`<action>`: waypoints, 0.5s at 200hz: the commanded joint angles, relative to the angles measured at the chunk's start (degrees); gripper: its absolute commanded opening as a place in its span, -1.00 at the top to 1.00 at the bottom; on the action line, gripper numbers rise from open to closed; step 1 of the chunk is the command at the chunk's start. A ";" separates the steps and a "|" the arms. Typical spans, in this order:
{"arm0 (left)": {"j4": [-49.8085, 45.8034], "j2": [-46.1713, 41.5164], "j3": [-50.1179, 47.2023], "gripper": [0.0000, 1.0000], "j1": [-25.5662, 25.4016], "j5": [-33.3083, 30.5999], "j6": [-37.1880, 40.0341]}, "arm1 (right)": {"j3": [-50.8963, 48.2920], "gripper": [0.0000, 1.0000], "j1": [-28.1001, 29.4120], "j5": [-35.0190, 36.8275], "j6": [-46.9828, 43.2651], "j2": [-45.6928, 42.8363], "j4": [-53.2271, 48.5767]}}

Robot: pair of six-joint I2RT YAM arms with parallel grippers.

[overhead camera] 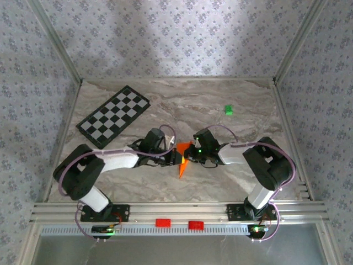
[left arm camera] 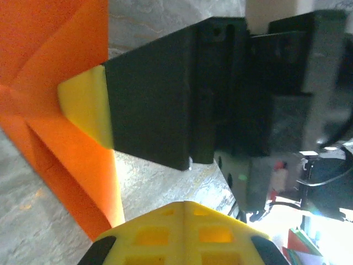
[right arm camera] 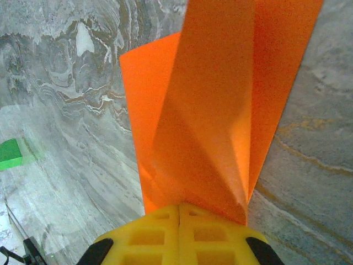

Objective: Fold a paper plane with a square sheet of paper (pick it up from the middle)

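Orange paper (overhead camera: 181,164) sits mid-table, between the two gripper heads, a little nearer the near edge than the far wall. It is part-folded: layered flaps with diagonal creases, and a narrow point aimed toward the near edge. I cannot tell whether that point touches the marble table (overhead camera: 231,182).

Right gripper (overhead camera: 191,153) reaches in from the right. In the right wrist view its yellow fingertips (right arm camera: 160,232) are pressed together with only a seam between them. The folded paper (right arm camera: 215,110) rises straight out from the tips, so this gripper (right arm camera: 179,212) is clamped on the paper. From the left wrist, one of its yellow pads (left arm camera: 85,113) lies flat against the orange surface (left arm camera: 49,66).

Left gripper (overhead camera: 173,156) comes in from the left, close to the right one. Its fingers are closed tight, tip to tip (left arm camera: 185,212). The paper's lower corner ends just beside the left fingertip; whether any of it is pinched there, I cannot tell.

Also on the table:
- A black-and-white checkered board (overhead camera: 113,116) lies at the far left, angled and well apart from the paper.
- A small green block (overhead camera: 228,110) sits far right of centre, and shows at the left edge of the right wrist view (right arm camera: 10,153).
- Two red pieces (overhead camera: 162,223) sit on the metal rail between the arm bases.
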 commanded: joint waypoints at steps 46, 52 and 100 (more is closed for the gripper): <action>0.71 7.10 4.30 0.98 -0.49 5.03 2.64 | -1.45 0.92 0.44 4.31 -0.12 3.90 -8.43; 1.02 7.56 4.45 0.98 -0.44 5.27 2.66 | -1.52 0.92 0.44 4.30 -0.13 3.96 -8.42; -0.79 9.95 4.82 0.99 -0.58 5.37 4.59 | -1.52 0.92 0.43 4.07 -0.10 4.06 -8.58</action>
